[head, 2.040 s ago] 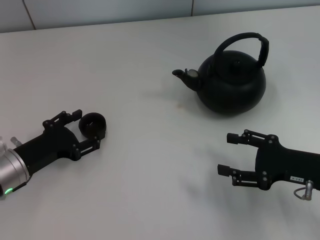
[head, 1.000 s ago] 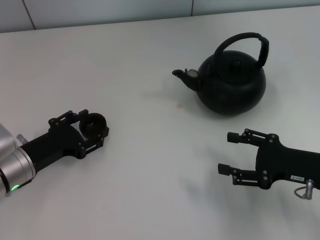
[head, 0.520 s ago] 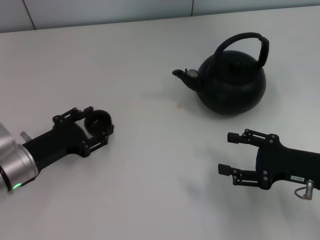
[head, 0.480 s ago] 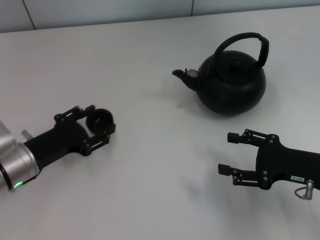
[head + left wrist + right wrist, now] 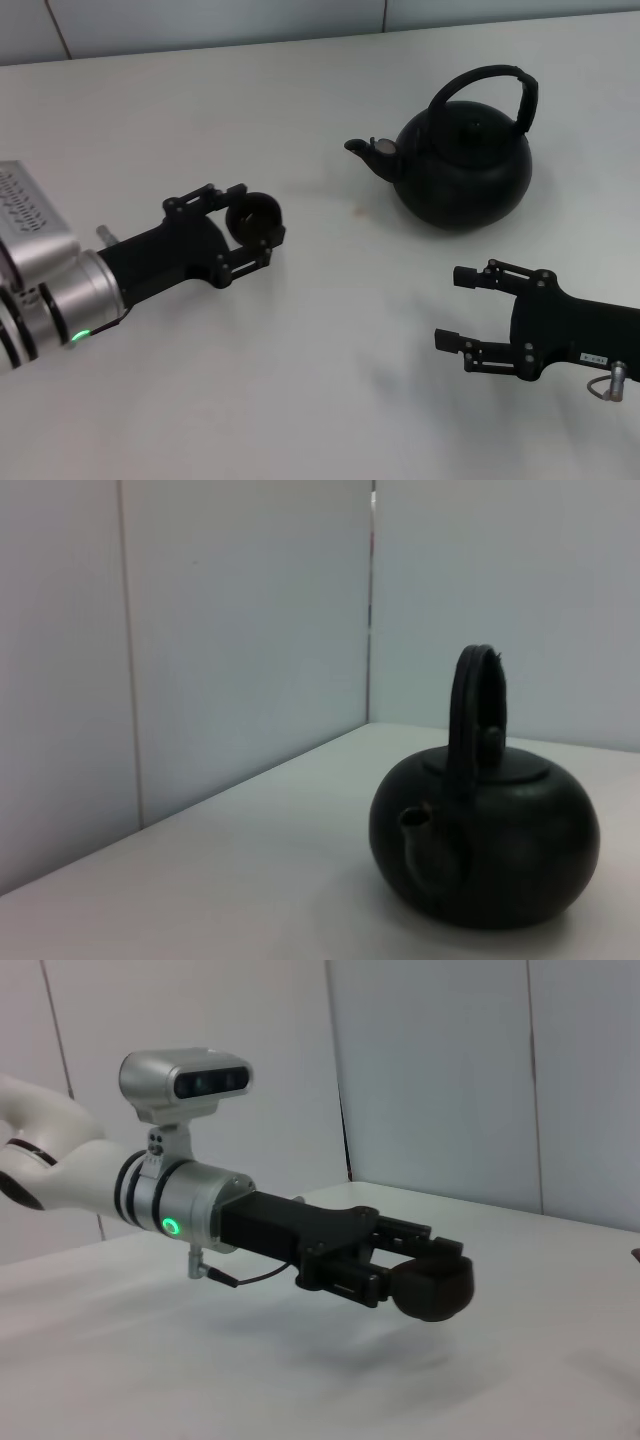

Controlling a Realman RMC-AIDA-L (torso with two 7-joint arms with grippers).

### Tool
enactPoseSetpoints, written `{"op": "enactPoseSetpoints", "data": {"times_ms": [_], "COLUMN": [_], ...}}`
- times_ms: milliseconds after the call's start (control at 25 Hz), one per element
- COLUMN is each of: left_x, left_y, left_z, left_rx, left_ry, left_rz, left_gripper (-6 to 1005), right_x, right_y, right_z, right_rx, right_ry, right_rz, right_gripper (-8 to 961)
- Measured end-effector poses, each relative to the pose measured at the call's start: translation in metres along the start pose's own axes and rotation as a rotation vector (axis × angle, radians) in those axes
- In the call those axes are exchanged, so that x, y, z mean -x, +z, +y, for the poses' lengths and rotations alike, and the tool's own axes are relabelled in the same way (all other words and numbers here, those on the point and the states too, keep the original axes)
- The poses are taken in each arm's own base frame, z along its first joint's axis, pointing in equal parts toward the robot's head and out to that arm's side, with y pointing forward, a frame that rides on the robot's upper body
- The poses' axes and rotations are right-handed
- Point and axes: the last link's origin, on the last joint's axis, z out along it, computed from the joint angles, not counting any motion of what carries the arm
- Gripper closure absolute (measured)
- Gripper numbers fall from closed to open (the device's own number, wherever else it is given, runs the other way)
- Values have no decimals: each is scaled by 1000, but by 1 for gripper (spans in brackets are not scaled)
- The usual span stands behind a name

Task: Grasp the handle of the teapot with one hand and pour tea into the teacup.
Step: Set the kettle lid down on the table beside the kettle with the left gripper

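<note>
The left end effector (image 5: 250, 232) is closed around the teacup (image 5: 253, 217), holding it clear of the desk (image 5: 300, 380) well to the left of the teapot (image 5: 462, 170); the right wrist view shows the teacup (image 5: 430, 1287) hanging above its own shadow. The cup looks small, light and rigid, probably smooth-sided, so a grip across its wall should serve if kept level.

The teapot stands upright on the desk, spout (image 5: 368, 152) pointing toward the cup. It looks heavy for its size, stiff and matte, and likely heavier still if filled. The arched handle (image 5: 492, 82) stands upright over the lid; its top middle seems the best hold, keeping the body hanging balanced beneath.

Nearer the robot than the teapot, the right end effector (image 5: 455, 307) hovers with fingers spread wide, holding nothing.
</note>
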Motion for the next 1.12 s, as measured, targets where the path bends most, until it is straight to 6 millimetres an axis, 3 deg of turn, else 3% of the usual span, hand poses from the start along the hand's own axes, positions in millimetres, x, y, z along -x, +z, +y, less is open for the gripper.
{"op": "enactPoseSetpoints", "data": {"times_ms": [160, 200, 360, 440, 1120], "left_x": [-3, -9, -9, -11, -5], "left_y": [4, 21, 24, 35, 44], "left_z": [1, 4, 6, 11, 13], "left_rx": [10, 39, 45, 61, 6], "left_ry": [3, 34, 38, 45, 51], "left_rz": [2, -10, -15, -27, -70], "left_gripper": [308, 308, 308, 307, 306], "right_x": [0, 0, 0, 0, 0], "right_y": [0, 0, 0, 1, 0], "right_z": [0, 0, 1, 1, 1], "right_rx": [1, 1, 2, 2, 3], "right_ry": [0, 1, 1, 2, 4], "right_rz": [-1, -1, -2, -2, -2], "right_gripper": [144, 144, 144, 144, 144]}}
